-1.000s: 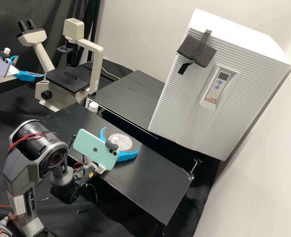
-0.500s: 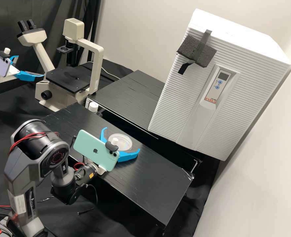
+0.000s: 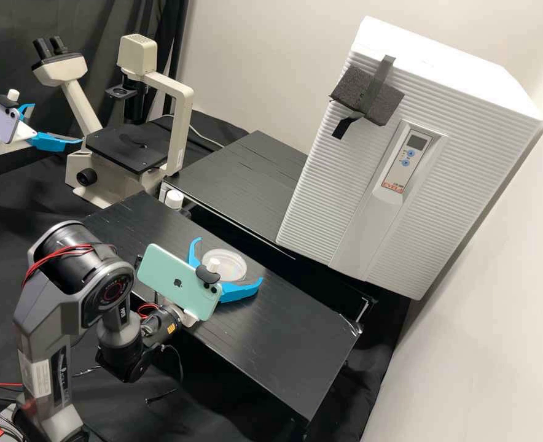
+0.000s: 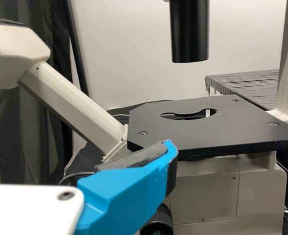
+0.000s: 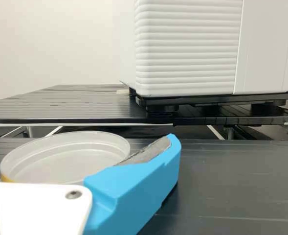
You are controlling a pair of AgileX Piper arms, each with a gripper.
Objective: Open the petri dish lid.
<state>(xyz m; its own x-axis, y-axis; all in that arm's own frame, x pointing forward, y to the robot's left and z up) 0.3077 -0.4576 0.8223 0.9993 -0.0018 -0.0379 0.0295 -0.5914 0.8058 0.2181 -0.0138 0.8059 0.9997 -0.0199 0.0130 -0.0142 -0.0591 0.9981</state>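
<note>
Both fingers of the right gripper [image 3: 228, 260] are wide apart around the petri dish [image 5: 68, 159] on the black table [image 3: 277, 344]. The left gripper [image 3: 57, 123], open too, is far from it. Squeezing too low could lift the whole dish.

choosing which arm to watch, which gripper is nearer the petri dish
Right. The right gripper has its open fingers on either side of the petri dish; the left gripper is well away from it, by the microscope.
</note>
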